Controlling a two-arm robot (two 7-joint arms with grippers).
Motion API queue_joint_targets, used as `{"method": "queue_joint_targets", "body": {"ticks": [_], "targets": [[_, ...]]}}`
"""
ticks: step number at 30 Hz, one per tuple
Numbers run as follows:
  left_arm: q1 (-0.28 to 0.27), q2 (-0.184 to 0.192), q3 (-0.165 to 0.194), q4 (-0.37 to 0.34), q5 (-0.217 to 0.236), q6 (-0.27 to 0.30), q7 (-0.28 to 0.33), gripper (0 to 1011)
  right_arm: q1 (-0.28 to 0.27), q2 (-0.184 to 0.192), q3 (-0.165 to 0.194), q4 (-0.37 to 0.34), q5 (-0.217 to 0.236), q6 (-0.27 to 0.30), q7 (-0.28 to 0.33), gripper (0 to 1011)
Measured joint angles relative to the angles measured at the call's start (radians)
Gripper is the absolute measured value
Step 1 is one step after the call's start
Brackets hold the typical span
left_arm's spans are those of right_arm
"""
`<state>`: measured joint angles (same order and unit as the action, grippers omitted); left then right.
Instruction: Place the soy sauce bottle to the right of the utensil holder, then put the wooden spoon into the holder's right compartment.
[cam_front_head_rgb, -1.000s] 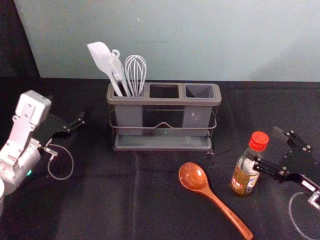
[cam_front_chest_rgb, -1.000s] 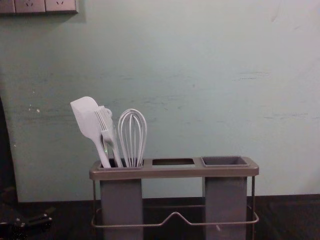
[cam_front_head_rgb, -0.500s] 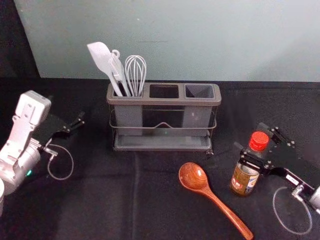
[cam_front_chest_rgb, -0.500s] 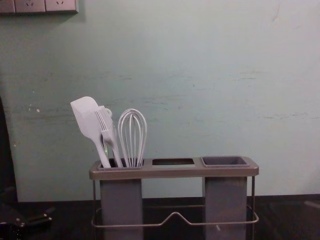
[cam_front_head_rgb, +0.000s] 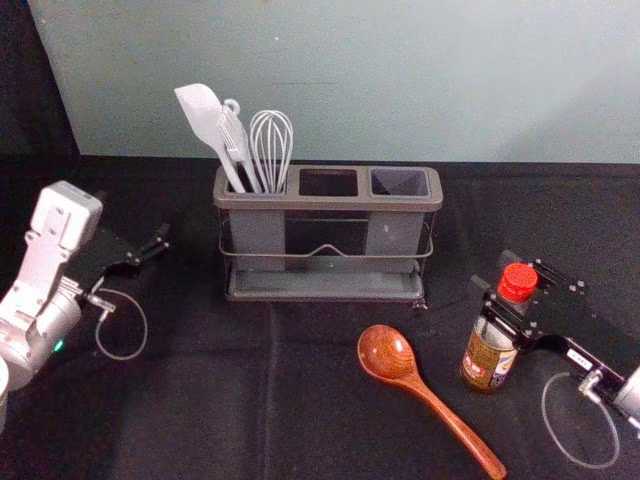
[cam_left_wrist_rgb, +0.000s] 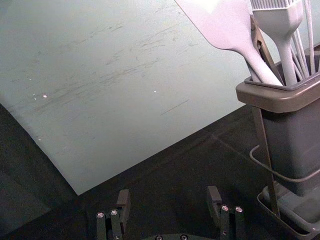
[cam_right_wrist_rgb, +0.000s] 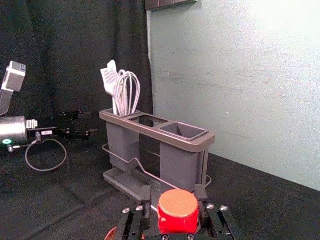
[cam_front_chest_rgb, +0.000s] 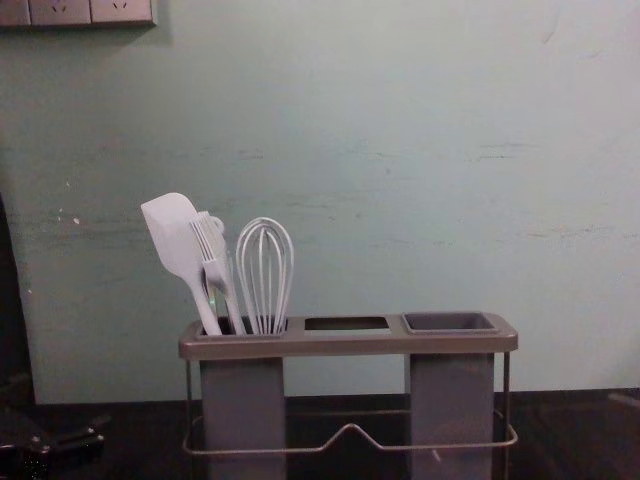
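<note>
The right tool (cam_right_wrist_rgb: 173, 190) is closing about the shoulder of the upright soy sauce bottle (cam_front_head_rgb: 487, 362), just below the red cap, and the bottle stands on the tabletop (cam_front_head_rgb: 210, 410) to the right of the wooden spoon (cam_front_head_rgb: 387, 350), forward of the utensil holder (cam_front_head_rgb: 330, 203); the left tool (cam_left_wrist_rgb: 168, 192), parked at the left, is spread and empty. For a sound transfer, the grip should be confirmed firm before a short vertical lift, the bottle then carried level, clear of the holder's wire rail (cam_front_head_rgb: 330, 252), and released only once its base sits flat.
</note>
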<state>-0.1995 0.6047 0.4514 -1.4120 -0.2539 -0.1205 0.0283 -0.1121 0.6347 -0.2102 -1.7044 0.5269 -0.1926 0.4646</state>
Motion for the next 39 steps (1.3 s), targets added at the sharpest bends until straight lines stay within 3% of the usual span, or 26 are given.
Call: {"method": "queue_joint_targets", "body": {"ticks": [4, 5, 16, 26, 39], "targets": [[0.0, 0.0, 0.0, 0.0, 0.0, 0.0, 0.0, 1005, -0.005, -0.008, 0.011, -0.004, -0.006, 0.0, 0.007, 479], [0.0, 0.0, 0.0, 0.0, 0.0, 0.0, 0.0, 1005, -0.006, -0.009, 0.013, -0.004, -0.007, 0.001, 0.008, 409], [0.0, 0.0, 0.0, 0.0, 0.0, 0.0, 0.0, 1005, -0.003, -0.029, 0.035, -0.012, -0.024, 0.012, 0.021, 377], [0.0, 0.0, 0.0, 0.0, 0.0, 0.0, 0.0, 1005, 0.092, -0.072, 0.022, 0.027, -0.039, 0.04, 0.03, 377], [0.0, 0.0, 0.0, 0.0, 0.0, 0.0, 0.0, 1005, 0.227, -0.158, -0.001, 0.179, -0.035, 0.055, 0.008, 377]]}}
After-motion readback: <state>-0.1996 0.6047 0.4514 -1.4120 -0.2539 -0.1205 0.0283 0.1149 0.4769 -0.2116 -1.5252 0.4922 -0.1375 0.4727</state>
